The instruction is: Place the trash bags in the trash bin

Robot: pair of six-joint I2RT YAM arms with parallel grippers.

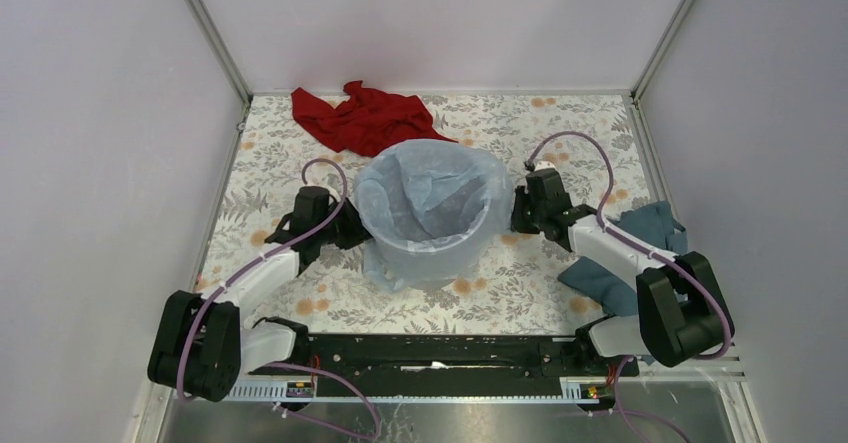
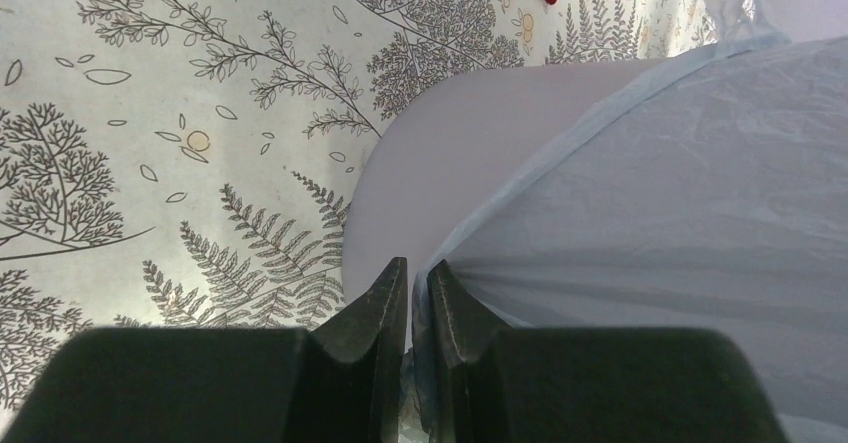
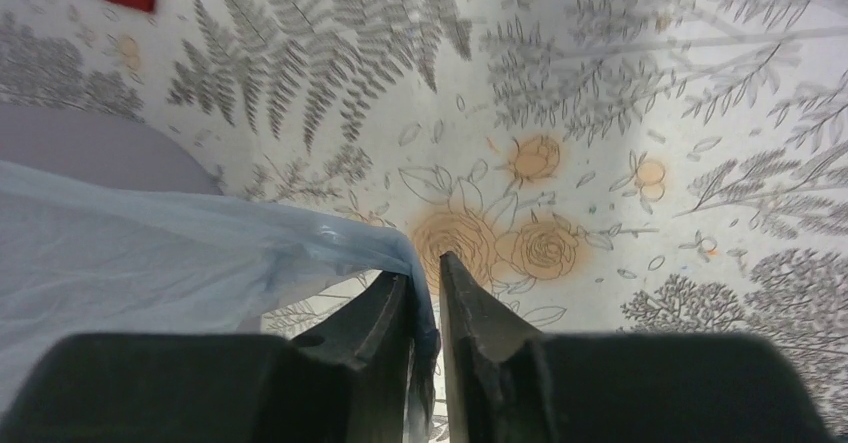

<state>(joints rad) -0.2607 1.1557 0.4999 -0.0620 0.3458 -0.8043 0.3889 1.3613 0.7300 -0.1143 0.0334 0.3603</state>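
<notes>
My left wrist camera shows the left tool (image 2: pixel 417 268) pinched to a sliver, with the edge of the trash bag (image 2: pixel 700 213) caught between its jaws close against the grey wall of the trash bin (image 2: pixel 450 163). The right tool (image 3: pixel 424 268) is just as narrow and nips a corner of the same film. From above, the two tools sit at the bin's 9 and 3 o'clock. The pale blue bag lines the bin, its mouth draped over the rim. A teal cloth (image 1: pixel 590 278) lies on the desk (image 1: pixel 260 193) at 4 o'clock, partly under my right arm. A red cloth (image 1: pixel 365 118) lies just behind the bin at 11 o'clock.
</notes>
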